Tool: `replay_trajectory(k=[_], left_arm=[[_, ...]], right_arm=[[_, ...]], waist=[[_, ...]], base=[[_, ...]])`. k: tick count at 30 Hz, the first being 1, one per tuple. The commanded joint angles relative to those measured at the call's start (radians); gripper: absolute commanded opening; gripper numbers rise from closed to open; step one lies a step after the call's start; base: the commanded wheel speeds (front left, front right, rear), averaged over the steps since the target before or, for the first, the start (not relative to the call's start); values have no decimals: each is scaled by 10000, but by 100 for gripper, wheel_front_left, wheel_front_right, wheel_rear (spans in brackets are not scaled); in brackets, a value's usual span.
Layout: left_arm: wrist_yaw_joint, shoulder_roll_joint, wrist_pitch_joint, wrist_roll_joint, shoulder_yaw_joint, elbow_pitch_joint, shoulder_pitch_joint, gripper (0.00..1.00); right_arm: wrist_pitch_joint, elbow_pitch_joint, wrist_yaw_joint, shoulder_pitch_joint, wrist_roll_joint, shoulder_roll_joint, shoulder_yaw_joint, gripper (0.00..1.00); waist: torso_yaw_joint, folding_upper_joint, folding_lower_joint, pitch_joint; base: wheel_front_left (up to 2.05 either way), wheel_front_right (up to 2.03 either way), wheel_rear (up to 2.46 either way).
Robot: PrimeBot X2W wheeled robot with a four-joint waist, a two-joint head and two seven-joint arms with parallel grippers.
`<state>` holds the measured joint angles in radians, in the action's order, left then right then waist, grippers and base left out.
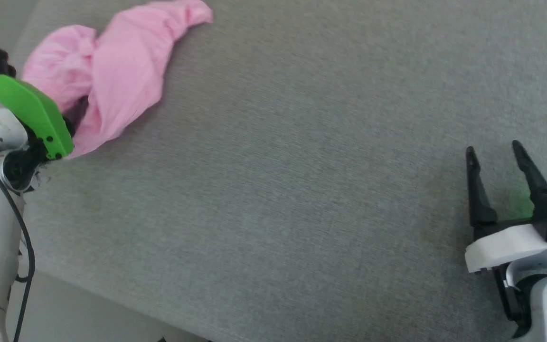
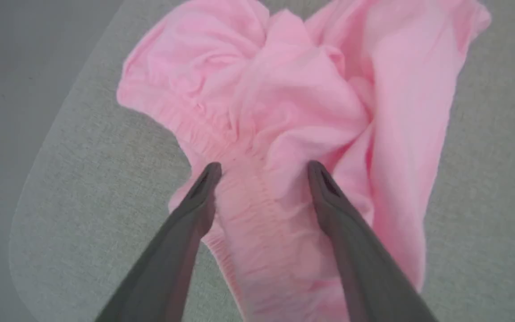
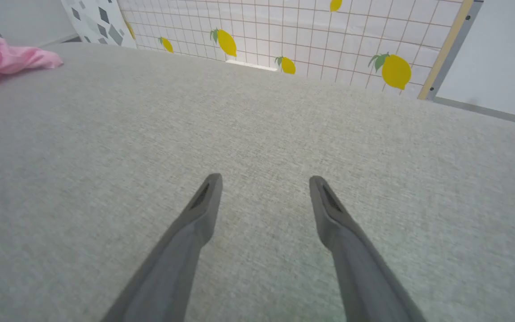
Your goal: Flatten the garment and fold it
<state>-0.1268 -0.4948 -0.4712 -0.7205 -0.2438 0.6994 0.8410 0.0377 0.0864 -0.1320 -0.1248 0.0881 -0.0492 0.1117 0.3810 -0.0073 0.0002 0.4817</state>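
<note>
Garment (image 1: 112, 71) of light pink fabric lies crumpled in a heap near the far left corner of the grey cloth-covered table (image 1: 302, 190), close to its rounded edge, with one twisted end trailing away toward the far side. In the left wrist view the heap (image 2: 293, 112) shows deep folds and a gathered elastic waistband (image 2: 204, 134) running along its near side and down between the two dark fingers. The left gripper (image 2: 262, 167) hangs over that waistband with its jaws spread wide and nothing clamped between them; its fingertips (image 2: 210, 172) look very close to the cloth, though from this angle contact cannot be confirmed. From the head camera, the left arm's green bracket (image 1: 26, 107) sits just beside the lower left part of the heap and covers the fingers. The right gripper (image 1: 493, 149) is well apart from the garment, at the lower right over bare grey cloth, jaws fully parted and empty. Its wrist view shows the same open fingers (image 3: 204, 201) above the table (image 3: 257, 134), the pink heap (image 3: 2, 58) at the far upper left, and a tiled wall with lemon prints (image 3: 306, 36) beyond the table's edge.
</note>
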Motion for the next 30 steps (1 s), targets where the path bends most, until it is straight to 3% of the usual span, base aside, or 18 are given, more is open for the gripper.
replay_trajectory(k=[1, 8, 9, 10, 20, 25, 30], left_arm=[[-37, 1, -113, -21, -67, 171, 164, 100], [-37, 768, -428, -569, -549, 934, -116, 100], [-37, 782, -94, -626, -546, 918, -118, 94], [-37, 705, 367, -516, -643, 865, -113, 2], [-38, -101, 4073, -52, -225, 320, 1113, 0], [-38, -274, 4593, -59, -936, -1409, 2126, 0], [-38, -112, 4253, -864, -2128, -3335, 2508, 0]], right_arm=[[-43, 172, 13, 88, 59, -10, 82, 100], [-247, 540, 13, 82, 172, -10, 189, 100], [-270, 562, 13, 45, 196, -10, 165, 100], [-281, 563, 13, 14, 226, -10, 109, 100], [65, -95, 13, -47, -76, -10, -98, 100], [473, -719, 13, -56, -548, -10, -188, 100], [970, -1406, 13, -76, -1055, -10, -338, 100]], waist=[[-684, 73, -2, 865], [-530, 73, -2, 1117], [-503, 73, -2, 1127], [-482, 73, -2, 1101], [-550, 73, -2, -53], [-1027, 73, -2, -990], [-1867, 73, -2, -1870]], base=[[0, 0, 0], [0, 0, 0], [0, 0, 0], [0, 0, 0], [0, 0, 0], [0, 0, 0], [0, 0, 0]])
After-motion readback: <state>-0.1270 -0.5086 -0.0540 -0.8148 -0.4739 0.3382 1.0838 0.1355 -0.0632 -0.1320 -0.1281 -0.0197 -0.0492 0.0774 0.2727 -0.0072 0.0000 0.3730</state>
